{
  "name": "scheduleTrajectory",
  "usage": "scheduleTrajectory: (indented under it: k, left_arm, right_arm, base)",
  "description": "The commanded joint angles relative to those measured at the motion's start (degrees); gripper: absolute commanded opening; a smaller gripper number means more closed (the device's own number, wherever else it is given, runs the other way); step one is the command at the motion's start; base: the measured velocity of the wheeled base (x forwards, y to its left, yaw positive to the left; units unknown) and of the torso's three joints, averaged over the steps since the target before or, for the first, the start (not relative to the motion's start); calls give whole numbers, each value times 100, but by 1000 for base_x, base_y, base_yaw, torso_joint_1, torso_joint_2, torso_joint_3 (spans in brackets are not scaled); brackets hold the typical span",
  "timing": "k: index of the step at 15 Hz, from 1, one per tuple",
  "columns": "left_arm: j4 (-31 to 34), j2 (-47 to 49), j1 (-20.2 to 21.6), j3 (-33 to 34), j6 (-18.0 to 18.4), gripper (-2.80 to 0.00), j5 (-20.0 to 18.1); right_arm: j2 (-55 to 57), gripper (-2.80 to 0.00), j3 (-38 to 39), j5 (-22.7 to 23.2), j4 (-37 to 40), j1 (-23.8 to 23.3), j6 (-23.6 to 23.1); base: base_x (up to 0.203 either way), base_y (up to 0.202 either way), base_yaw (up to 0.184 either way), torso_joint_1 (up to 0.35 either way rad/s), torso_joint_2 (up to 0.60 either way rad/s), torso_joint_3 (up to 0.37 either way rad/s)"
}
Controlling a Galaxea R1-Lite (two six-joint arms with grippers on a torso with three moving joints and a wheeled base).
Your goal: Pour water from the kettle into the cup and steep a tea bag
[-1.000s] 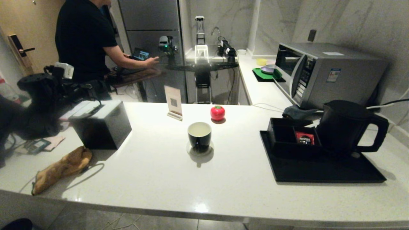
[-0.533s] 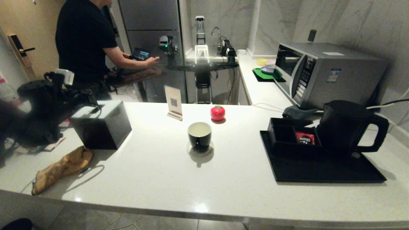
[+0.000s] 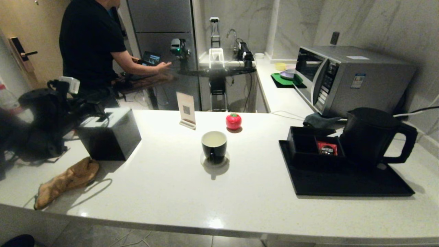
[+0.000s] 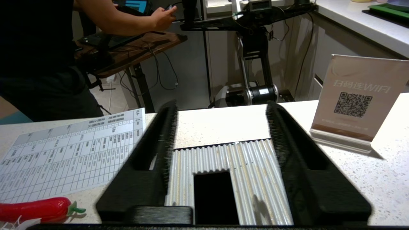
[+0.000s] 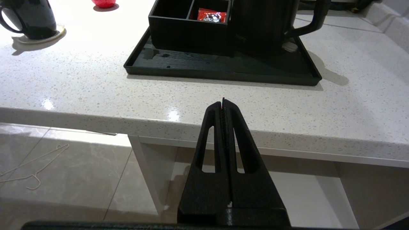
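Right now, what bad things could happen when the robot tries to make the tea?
1. The kettle stands tight against the compartment box on the black tray, so lifting it may knock the box.
2. The cup is small and sits apart on a coaster, so pouring could miss or overflow.
3. The right gripper is shut and off the counter's edge; it must open before taking the handle.

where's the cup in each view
Head view: the cup stands mid-counter on a pale coaster, left of the black tray.
Left wrist view: not in it.
Right wrist view: the cup sits in the far corner, cut by the frame edge.
Shared landmark: the black tray, holding the kettle.
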Motion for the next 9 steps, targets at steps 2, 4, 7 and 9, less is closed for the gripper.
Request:
scheduleTrajectory:
  k: [2, 4, 7, 9]
  left_arm:
    - [-43, -8, 11, -3, 2, 0, -8]
    - [-42, -31, 14, -3, 2, 0, 1]
    - [-1, -102, 49, -3, 11, 0, 27]
    - [160, -206, 79, -40, 33, 0, 36]
  right_arm:
    - [7, -280, 0, 3, 3, 4, -2]
    - [7, -280, 0, 3, 3, 0, -2]
    - [7, -280, 0, 3, 3, -1, -2]
    - [7, -280, 0, 3, 3, 6, -2]
  base:
    - [0, 0, 0, 0, 0, 0]
    - [0, 0, 0, 0, 0, 0]
    - [0, 0, 0, 0, 0, 0]
    - [0, 0, 0, 0, 0, 0]
